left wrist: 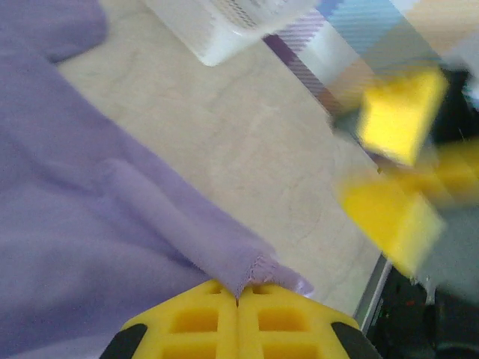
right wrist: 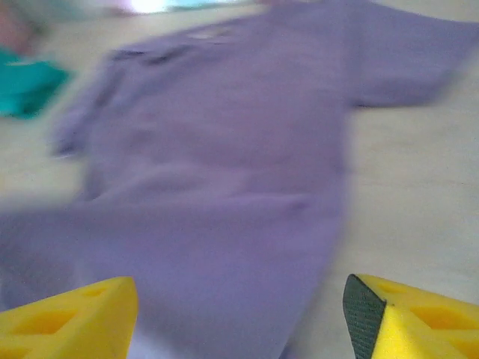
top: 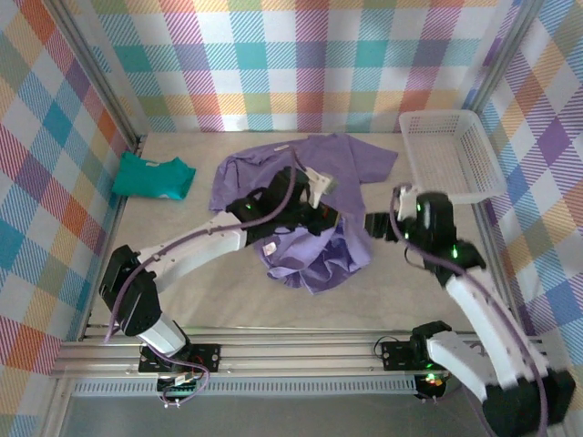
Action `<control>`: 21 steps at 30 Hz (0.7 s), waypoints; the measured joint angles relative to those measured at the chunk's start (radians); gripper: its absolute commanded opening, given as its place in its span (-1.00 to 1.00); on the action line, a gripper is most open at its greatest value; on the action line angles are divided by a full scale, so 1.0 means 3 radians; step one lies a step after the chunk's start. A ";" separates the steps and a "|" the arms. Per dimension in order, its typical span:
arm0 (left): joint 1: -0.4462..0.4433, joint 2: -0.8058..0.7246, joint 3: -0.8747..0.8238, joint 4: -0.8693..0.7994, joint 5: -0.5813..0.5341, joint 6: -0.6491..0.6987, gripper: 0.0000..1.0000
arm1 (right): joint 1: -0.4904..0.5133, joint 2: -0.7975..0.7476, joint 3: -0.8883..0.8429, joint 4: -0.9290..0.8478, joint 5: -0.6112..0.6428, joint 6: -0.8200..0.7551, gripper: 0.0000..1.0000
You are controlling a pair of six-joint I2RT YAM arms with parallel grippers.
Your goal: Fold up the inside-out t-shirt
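Note:
The inside-out t-shirt (top: 310, 173) is lavender-purple and lies crumpled mid-table, its lower half bunched toward the front. My left gripper (top: 339, 218) reaches across it to its right edge. In the left wrist view the left gripper (left wrist: 239, 299) is shut, its yellow fingers pinching a stitched fold of the shirt (left wrist: 112, 224). My right gripper (top: 372, 225) hovers just right of that edge. The right wrist view shows the right gripper (right wrist: 239, 307) open, with the blurred shirt (right wrist: 224, 149) beyond the gap and nothing held between the fingers.
A folded teal-green garment (top: 153, 175) lies at the back left, also seen at the left edge as the teal garment (right wrist: 26, 86). A white plastic basket (top: 451, 155) stands at the back right. Bare table (top: 228, 300) runs along the front.

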 measured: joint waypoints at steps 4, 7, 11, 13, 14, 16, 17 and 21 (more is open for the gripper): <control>0.0315 -0.0001 0.0083 -0.0304 0.0165 -0.0079 -1.00 | 0.0903 -0.0188 -0.0917 0.1035 -0.0060 -0.0099 0.27; 0.0385 -0.0001 0.0207 -0.0571 0.0247 -0.0088 -1.00 | 0.1455 0.0244 -0.1345 0.1592 0.0080 -0.0277 0.15; 0.0373 -0.0001 0.0435 -0.0805 0.0403 -0.0083 -1.00 | 0.1630 0.1130 -0.1282 0.2238 0.0383 -0.0554 -0.11; 0.0373 -0.0014 0.0497 -0.0874 0.0462 -0.0075 -1.00 | 0.1623 0.1490 -0.1213 0.2632 0.0577 -0.0647 -0.16; 0.0373 -0.0027 0.0512 -0.0914 0.0493 -0.0075 -1.00 | 0.1591 0.1676 -0.1162 0.2834 0.0674 -0.0688 -0.17; 0.0373 -0.0056 0.0540 -0.0987 0.0572 -0.0078 -1.00 | 0.1500 0.1977 -0.1057 0.3170 0.0800 -0.0731 -0.20; 0.0373 -0.0079 0.0546 -0.1007 0.0618 -0.0088 -1.00 | 0.1453 0.2113 -0.0998 0.3318 0.0835 -0.0774 -0.21; 0.0371 -0.0203 0.0554 -0.1007 0.0800 -0.0191 -1.00 | 0.1358 0.2608 -0.0661 0.3712 0.0896 -0.0941 -0.23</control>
